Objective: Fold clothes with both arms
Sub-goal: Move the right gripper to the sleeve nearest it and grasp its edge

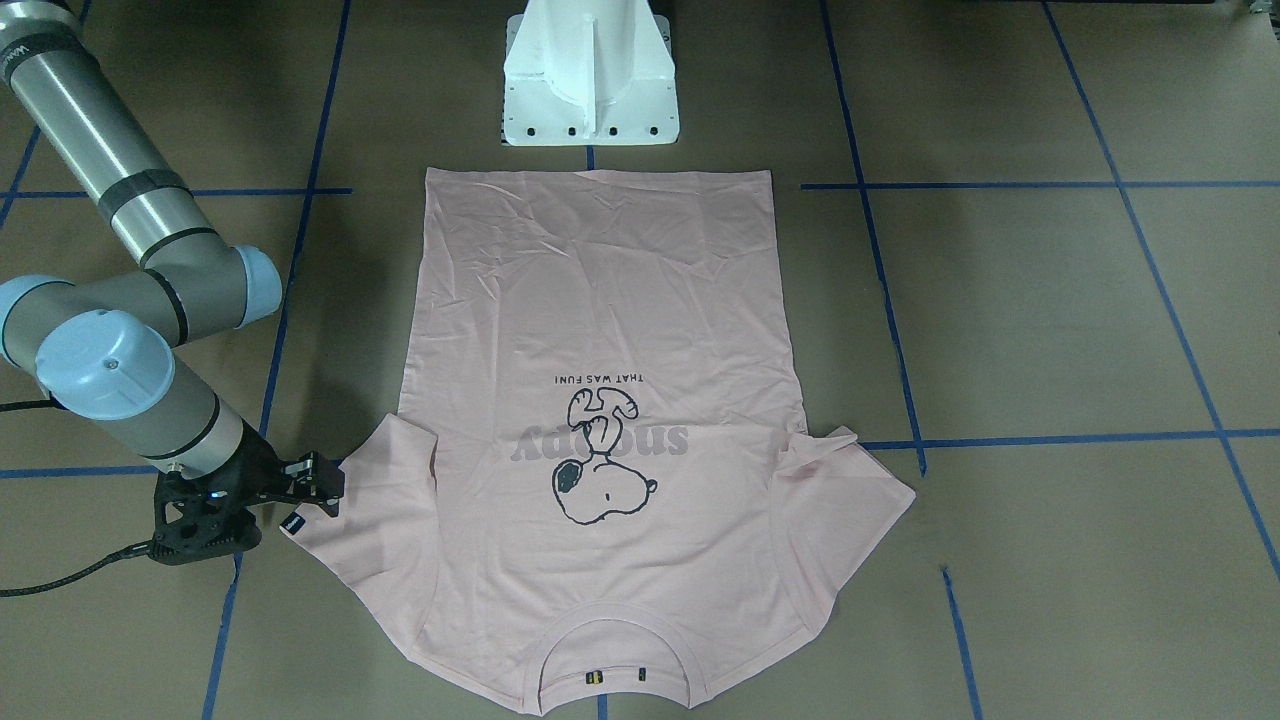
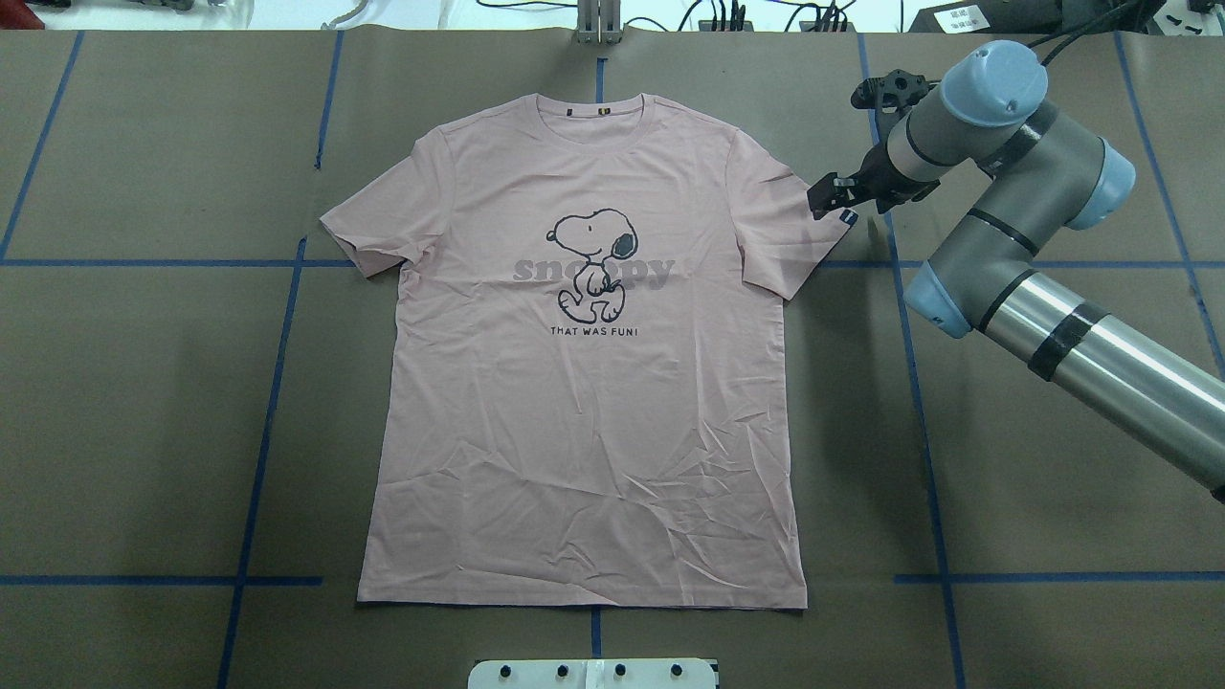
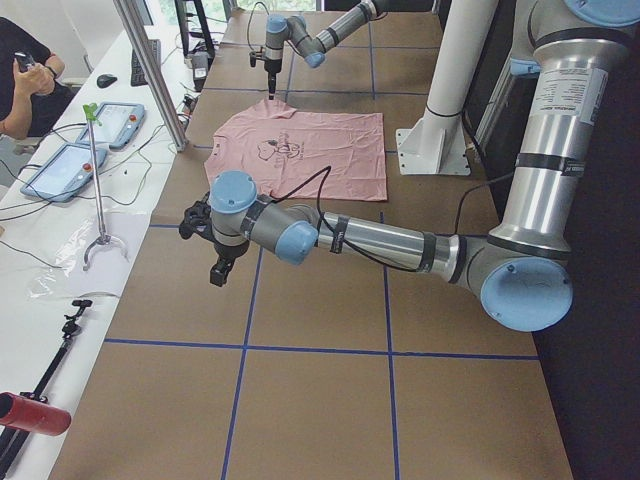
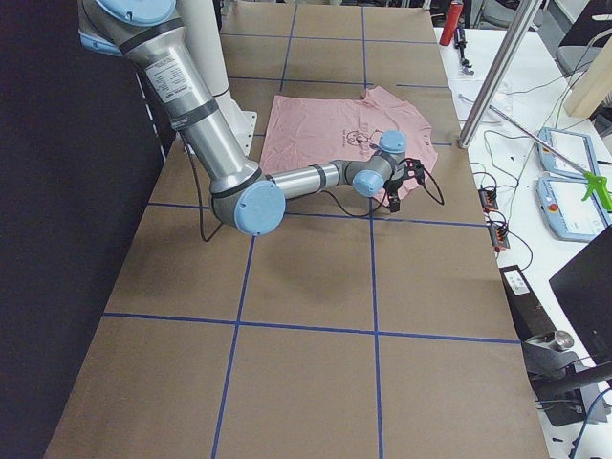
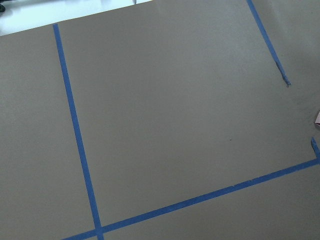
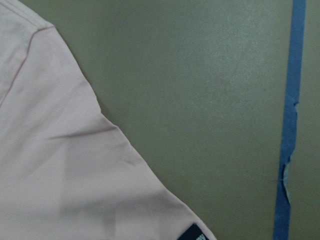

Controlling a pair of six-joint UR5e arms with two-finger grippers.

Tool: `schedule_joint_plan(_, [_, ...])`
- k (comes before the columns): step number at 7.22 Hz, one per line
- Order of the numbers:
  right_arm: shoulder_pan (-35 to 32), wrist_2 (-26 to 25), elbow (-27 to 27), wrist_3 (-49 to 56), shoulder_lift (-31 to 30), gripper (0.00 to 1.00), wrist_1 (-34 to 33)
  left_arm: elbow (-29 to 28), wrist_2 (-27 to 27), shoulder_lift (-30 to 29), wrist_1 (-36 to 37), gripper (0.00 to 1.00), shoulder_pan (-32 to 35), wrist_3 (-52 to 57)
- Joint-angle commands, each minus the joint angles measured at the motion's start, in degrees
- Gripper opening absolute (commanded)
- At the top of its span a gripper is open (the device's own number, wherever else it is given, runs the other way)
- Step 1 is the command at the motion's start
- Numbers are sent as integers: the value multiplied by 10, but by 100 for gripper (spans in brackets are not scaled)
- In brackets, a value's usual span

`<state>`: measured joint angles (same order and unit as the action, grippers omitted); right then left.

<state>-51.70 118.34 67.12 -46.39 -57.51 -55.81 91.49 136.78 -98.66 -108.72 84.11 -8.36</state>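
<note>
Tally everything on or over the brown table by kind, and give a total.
pink T-shirt: 1
grey robot arms: 2, the right arm and the left arm
white pedestal base: 1
Total: 4

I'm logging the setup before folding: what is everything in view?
T-shirt: one, pale pink, flat on the table, print up.
Table: one, brown with blue tape lines.
Pedestal: one, white, at the T-shirt's bottom edge.
Tablets: two, grey, on the side bench.
Person: one, black top, at the bench.
Left arm: one, grey, left gripper over bare table.
Right arm: one, grey, right gripper at the T-shirt's sleeve.
</note>
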Motion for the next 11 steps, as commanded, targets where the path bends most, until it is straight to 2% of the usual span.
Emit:
schedule_joint_plan(1, [4, -1, -4, 1, 0, 94, -2, 0, 2, 0, 0, 100, 0, 0])
schedule_joint_plan(3, [4, -1, -8, 1, 0, 81, -2, 0, 2, 0, 0, 100, 0, 0])
schedule_joint_plan(5, [4, -1, -11, 1, 0, 74, -2, 0, 2, 0, 0, 100, 0, 0])
schedule_joint_plan(6, [4, -1, -11, 1, 0, 59, -3, 0, 2, 0, 0, 100, 0, 0])
schedule_joint_plan(7, [4, -1, -11, 2, 4, 35, -3, 1, 2, 0, 0, 100, 0, 0])
schedule_joint_plan(8, [4, -1, -11, 2, 6, 18, -3, 1, 2, 0, 0, 100, 0, 0])
schedule_joint_plan(10, [4, -1, -11, 2, 10, 0, -4, 1, 2, 0, 0, 100, 0, 0])
schedule_joint_plan(11, [4, -1, -11, 2, 13, 0, -5, 1, 2, -1, 1, 100, 0, -1])
